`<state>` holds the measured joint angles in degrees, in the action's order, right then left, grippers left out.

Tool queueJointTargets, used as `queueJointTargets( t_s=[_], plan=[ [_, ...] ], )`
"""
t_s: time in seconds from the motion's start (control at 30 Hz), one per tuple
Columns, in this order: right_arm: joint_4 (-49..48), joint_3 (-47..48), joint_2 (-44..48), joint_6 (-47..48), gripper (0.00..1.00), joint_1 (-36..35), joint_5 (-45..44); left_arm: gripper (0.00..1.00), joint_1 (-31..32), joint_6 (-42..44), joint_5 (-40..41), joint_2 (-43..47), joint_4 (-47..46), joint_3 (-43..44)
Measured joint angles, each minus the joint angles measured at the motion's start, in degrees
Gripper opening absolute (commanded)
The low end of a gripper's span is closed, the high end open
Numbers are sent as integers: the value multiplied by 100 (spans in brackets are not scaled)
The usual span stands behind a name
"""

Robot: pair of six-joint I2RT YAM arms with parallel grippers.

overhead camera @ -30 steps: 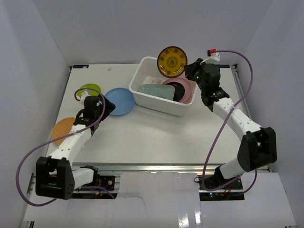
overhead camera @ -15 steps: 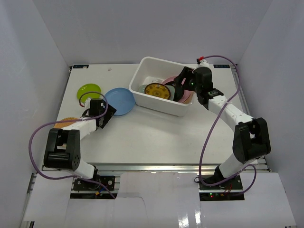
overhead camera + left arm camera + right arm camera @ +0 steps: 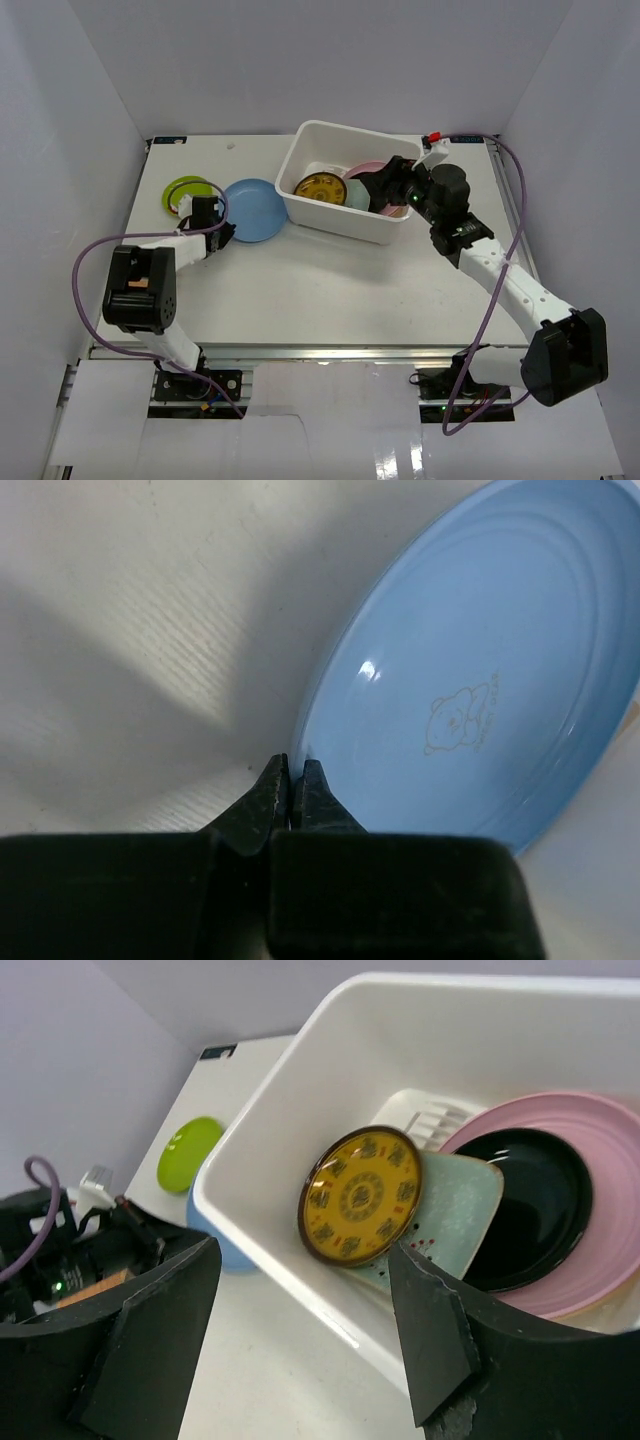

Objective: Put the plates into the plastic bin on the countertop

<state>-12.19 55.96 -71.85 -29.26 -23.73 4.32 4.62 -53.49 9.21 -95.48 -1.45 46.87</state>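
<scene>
Lime green round plate (image 3: 187,190) lies at ten o'clock on the white countertop (image 3: 320,290). Beside it, the left gripper (image 3: 291,776) pinches the round blue plate (image 3: 470,680) by its rim. At one o'clock, the white plastic bin (image 3: 330,222) holds the brown-gold round plate (image 3: 360,1198), mint oblong dish (image 3: 455,1200), black plate (image 3: 530,1205) and pink plate (image 3: 600,1140). The right gripper (image 3: 300,1260) hovers over them, fingers spread.

You have two prints to check. In the well of the blue plate (image 3: 520,610) there is a pale bear drawing (image 3: 450,720), with a short line of small lettering (image 3: 487,732) at its 3 o'clock, too faint to read. The brown-gold plate (image 3: 360,1198) carries dark round emblems ringed about a centre one; you cannot make them out as characters. No word or number is legible.
</scene>
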Motion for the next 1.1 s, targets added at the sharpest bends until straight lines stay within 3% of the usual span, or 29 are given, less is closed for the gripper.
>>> queueJointTargets(
  t_s=[0.2, 0.4, 0.57, 0.8, 0.97, 1.03, 1.1],
  plan=[
    [55, -44, -7, 260, 79, -522, 149, 0, 37, 367, 109, 470, 614, -63],
    [376, 439, -577, 691, 94, -1220, 260, 0, 44, 868, 352, 2061, 1591, -302],
    [706, 975, -1121, 992, 98, -1768, 339, 0, 46, 1290, 726, 3589, 1982, -291],
    [1016, 1937, -1788, 1137, 90, -2142, 586, 0, 66, 1729, 627, 4970, 2068, -245],
    [1174, 2916, -2470, 1152, 91, -2146, 732, 0, 85, 1985, -461, 5278, 1939, -229],
    [1233, 3095, -2653, 1152, 99, -2146, 726, 0, 85, 2044, -962, 5198, 1888, -219],
    [1296, 3101, -2717, 1176, 79, -2146, 662, 0, 87, 2103, -1360, 5130, 1878, -219]
  ],
)
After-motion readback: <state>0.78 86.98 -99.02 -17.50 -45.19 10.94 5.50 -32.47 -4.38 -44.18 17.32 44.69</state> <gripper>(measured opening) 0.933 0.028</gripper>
